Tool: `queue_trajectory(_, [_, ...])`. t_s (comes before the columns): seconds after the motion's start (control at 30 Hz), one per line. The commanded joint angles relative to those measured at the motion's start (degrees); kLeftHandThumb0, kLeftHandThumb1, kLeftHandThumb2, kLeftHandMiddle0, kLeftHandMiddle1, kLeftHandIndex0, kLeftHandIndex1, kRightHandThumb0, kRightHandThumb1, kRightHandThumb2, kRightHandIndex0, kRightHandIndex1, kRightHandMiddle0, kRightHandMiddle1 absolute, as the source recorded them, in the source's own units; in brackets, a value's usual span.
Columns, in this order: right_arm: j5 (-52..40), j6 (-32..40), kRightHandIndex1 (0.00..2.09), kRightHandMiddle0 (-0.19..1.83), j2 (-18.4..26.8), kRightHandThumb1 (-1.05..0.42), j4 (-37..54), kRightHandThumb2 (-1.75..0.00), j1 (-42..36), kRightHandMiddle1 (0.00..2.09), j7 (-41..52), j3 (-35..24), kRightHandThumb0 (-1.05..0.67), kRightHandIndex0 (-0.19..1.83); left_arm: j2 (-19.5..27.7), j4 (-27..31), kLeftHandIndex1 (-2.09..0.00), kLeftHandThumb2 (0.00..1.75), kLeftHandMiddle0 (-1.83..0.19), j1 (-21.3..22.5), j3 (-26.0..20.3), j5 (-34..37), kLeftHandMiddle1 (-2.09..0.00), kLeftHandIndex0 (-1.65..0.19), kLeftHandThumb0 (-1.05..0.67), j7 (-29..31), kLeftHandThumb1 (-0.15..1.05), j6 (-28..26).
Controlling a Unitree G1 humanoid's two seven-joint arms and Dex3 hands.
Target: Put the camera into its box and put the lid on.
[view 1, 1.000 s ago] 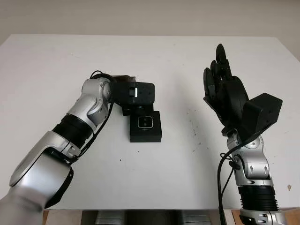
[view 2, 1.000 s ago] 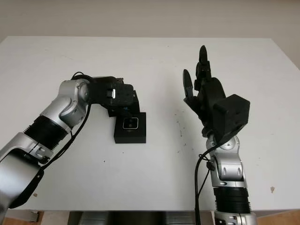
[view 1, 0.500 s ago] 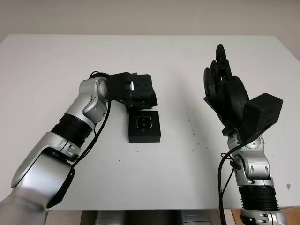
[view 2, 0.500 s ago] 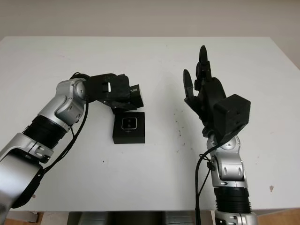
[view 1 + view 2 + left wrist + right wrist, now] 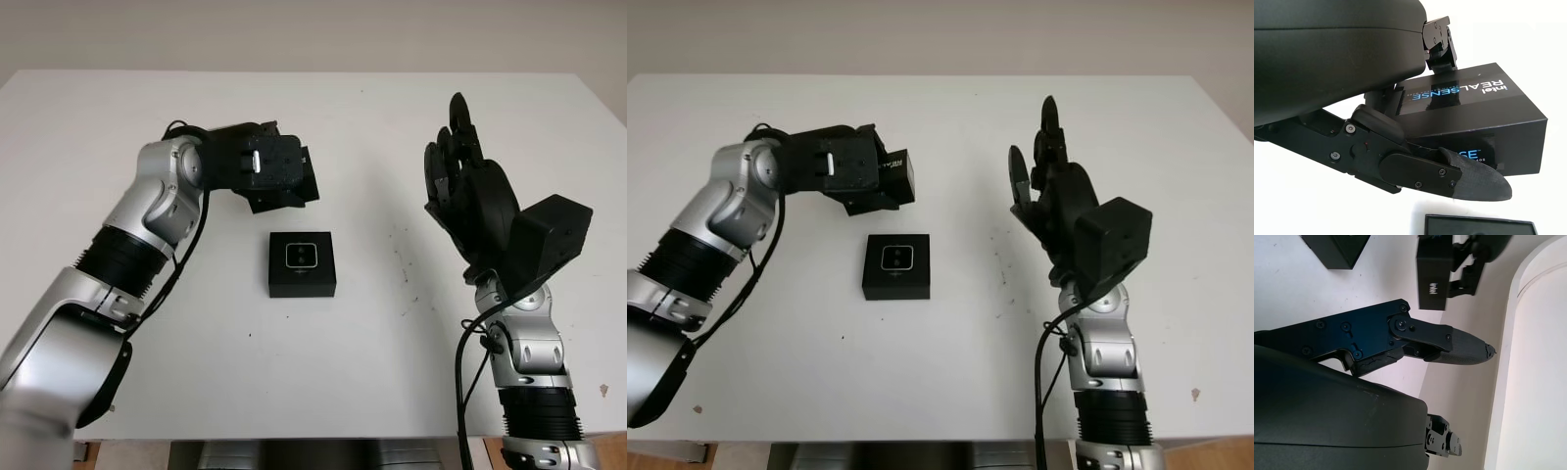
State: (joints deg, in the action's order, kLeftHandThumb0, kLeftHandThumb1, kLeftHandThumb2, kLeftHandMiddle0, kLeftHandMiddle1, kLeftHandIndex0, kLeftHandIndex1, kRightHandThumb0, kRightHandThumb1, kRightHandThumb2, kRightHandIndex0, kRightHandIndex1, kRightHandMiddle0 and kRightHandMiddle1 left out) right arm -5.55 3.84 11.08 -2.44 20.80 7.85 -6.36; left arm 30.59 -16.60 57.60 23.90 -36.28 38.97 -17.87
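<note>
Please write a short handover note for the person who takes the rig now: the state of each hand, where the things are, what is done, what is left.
Left hand: shut on the black lid, held in the air beyond the box.
Right hand: open, raised above the table at the right.
Box: open at the table's middle, the camera lying in it.
Done: camera is in.
Left: bring the lid over the box and set it on.

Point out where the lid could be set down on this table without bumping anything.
Bare table lies in front of the open box, and between it and the raised, open right hand. The far side near the table's back edge is free too. It is crowded just behind the box, where the left hand holds the lid.
</note>
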Motion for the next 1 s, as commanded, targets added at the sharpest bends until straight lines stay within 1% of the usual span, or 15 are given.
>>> queue_trajectory(0.0, [-0.11, 0.23, 0.0, -0.19, -0.17, -1.05, 0.25, -0.61, 0.34, 0.0, 0.01, 0.03, -0.65, -0.19, 1.74, 5.14, -2.09, 0.27, -0.43, -1.02, -0.68, -0.45, -2.09, -0.25, -0.31, 2.1, 1.05, -0.13])
queue_trajectory(0.03, [-0.07, 0.31, 0.0, -0.19, -0.18, -1.05, 0.24, -0.61, 0.41, 0.0, -0.02, 0.12, -0.65, -0.19, 2.29, 7.06, -2.09, 0.27, -0.37, -1.58, -0.82, -0.4, -2.09, -0.18, -0.31, 3.12, 1.05, -0.39])
queue_trajectory(0.07, [0.12, 0.51, 0.0, -0.19, -0.08, -1.05, 0.3, -0.61, 0.46, 0.0, -0.05, 0.3, -0.65, -0.19, 2.65, 8.55, -2.09, 0.28, -0.36, -2.21, -0.98, -0.31, -2.09, -0.14, -0.32, 3.85, 1.05, -0.64])
queue_trajectory(0.13, [0.4, 0.69, 0.0, -0.19, 0.01, -1.05, 0.26, -0.62, 0.59, 0.0, -0.05, 0.6, -0.65, -0.19, 3.14, 10.75, -2.09, 0.29, -0.38, -3.71, -1.61, 0.56, -2.09, -0.13, -0.32, 4.82, 1.05, -0.51])
queue_trajectory(0.2, [0.55, 1.03, 0.0, -0.19, -0.08, -1.05, 0.2, -0.62, 0.72, 0.0, -0.18, 0.74, -0.66, -0.19, 3.31, 12.92, -2.09, 0.31, -0.51, -5.23, -2.3, 1.42, -2.09, -0.15, -0.32, 5.79, 1.05, -1.5])
queue_trajectory(0.27, [0.58, 0.83, 0.0, -0.19, -0.15, -1.05, 0.01, -0.62, 0.75, 0.0, -0.18, 0.77, -0.67, -0.19, 3.3, 15.59, -2.09, 0.32, -0.59, -6.43, -2.36, 1.26, -2.09, -0.08, -0.34, 7.36, 1.05, -3.79])
queue_trajectory(0.3, [0.59, 0.6, 0.0, -0.19, -0.16, -1.05, -0.09, -0.62, 0.73, 0.0, -0.13, 0.77, -0.66, -0.19, 3.27, 16.6, -2.09, 0.32, -0.63, -6.87, -2.34, 1.13, -2.09, -0.08, -0.33, 7.98, 1.05, -4.72])
queue_trajectory(0.43, [0.29, 1.14, 0.0, -0.19, -0.27, -1.05, 0.51, -0.62, 0.5, 0.0, -0.07, 0.78, -0.65, -0.19, 3.05, 19.32, -2.09, 0.33, -0.64, -8.63, -2.23, 0.82, -2.09, -0.09, -0.31, 8.97, 1.05, -7.26])
queue_trajectory(0.47, [0.22, 1.14, 0.0, -0.19, -0.38, -1.05, 0.6, -0.62, 0.47, 0.0, -0.15, 0.8, -0.65, -0.19, 2.92, 19.69, -2.09, 0.34, -0.69, -9.11, -2.03, 0.6, -2.09, -0.12, -0.31, 8.82, 1.05, -7.64])
queue_trajectory(0.5, [0.25, 1.22, 0.0, -0.19, -0.42, -1.05, 0.68, -0.62, 0.45, 0.0, -0.25, 0.85, -0.65, -0.19, 2.81, 19.9, -2.09, 0.35, -0.8, -9.69, -1.9, 0.49, -2.09, -0.23, -0.3, 8.4, 1.05, -7.55])
queue_trajectory(0.53, [0.29, 1.16, 0.0, -0.19, -0.42, -1.05, 0.67, -0.61, 0.42, 0.0, -0.26, 0.92, -0.65, -0.19, 2.69, 20.0, -2.09, 0.35, -0.87, -10.37, -1.87, 0.42, -2.09, -0.3, -0.29, 7.64, 1.05, -7.13])
queue_trajectory(0.67, [0.75, 1.19, 0.0, -0.19, -0.46, -1.05, 0.62, -0.61, 0.37, 0.0, -0.55, 1.27, -0.65, -0.19, 1.56, 20.77, -2.09, 0.32, -0.87, -13.14, -1.99, -0.77, -2.09, -0.38, -0.28, 3.98, 1.05, -7.6])
queue_trajectory(0.77, [0.69, 1.43, 0.0, -0.19, -0.43, -1.05, 0.34, -0.6, 0.39, 0.0, -0.51, 1.43, -0.67, -0.19, 0.63, 21.8, -2.09, 0.35, -0.96, -15.4, -1.72, -2.3, -2.09, -0.36, -0.25, 1.61, 1.05, -8.44])
queue_trajectory(0.87, [0.55, 2.09, 0.0, -0.19, -0.63, -1.05, 0.5, -0.59, 0.37, 0.0, -0.64, 1.56, -0.69, -0.19, -0.08, 22.68, -2.09, 0.35, -0.98, -17.24, -0.95, -4.35, -2.09, -0.32, -0.26, 0.31, 1.05, -9.12])
queue_trajectory(0.97, [0.25, 2.72, 0.0, -0.19, -1.01, -1.05, 0.74, -0.59, 0.35, 0.0, -0.82, 1.54, -0.69, -0.19, -0.54, 23.32, -2.09, 0.34, -1.02, -19.03, -0.43, -6.42, -2.09, -0.36, -0.26, -1.8, 1.05, -7.92])
